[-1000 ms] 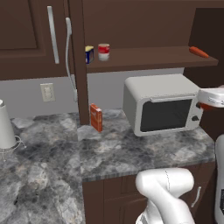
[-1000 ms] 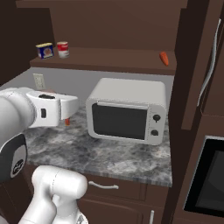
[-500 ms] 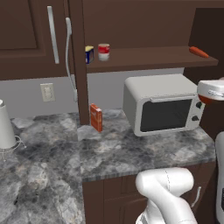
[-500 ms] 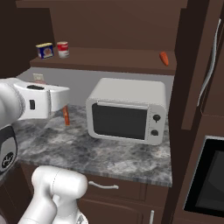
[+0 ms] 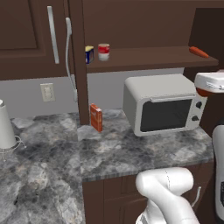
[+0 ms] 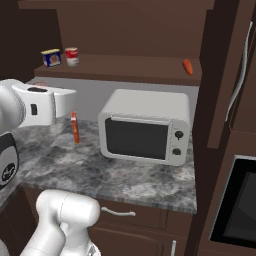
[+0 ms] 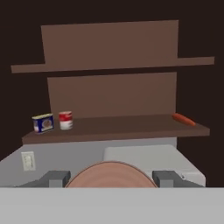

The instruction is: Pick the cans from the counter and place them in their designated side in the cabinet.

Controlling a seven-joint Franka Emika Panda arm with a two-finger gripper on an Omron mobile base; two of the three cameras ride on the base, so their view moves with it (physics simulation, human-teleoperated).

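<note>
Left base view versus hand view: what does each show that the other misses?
Left base view alone: the flat orange-red box standing on the counter, two silver bar handles and a white object at far left. Hand view alone: the orange-red can between the gripper fingers. Both: the banded can, blue-and-yellow container, carrot-like item, microwave, wall outlet.

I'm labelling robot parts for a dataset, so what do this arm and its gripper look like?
The arm is glossy white, built of rounded, tube-like segments with dark joints. A dark, round marking sits on the segment at the left edge of the right base view, and a small dark rectangle on the wrist housing. In the hand view the gripper has two small, blocky grey finger tips. No loose cables are visible.
</note>
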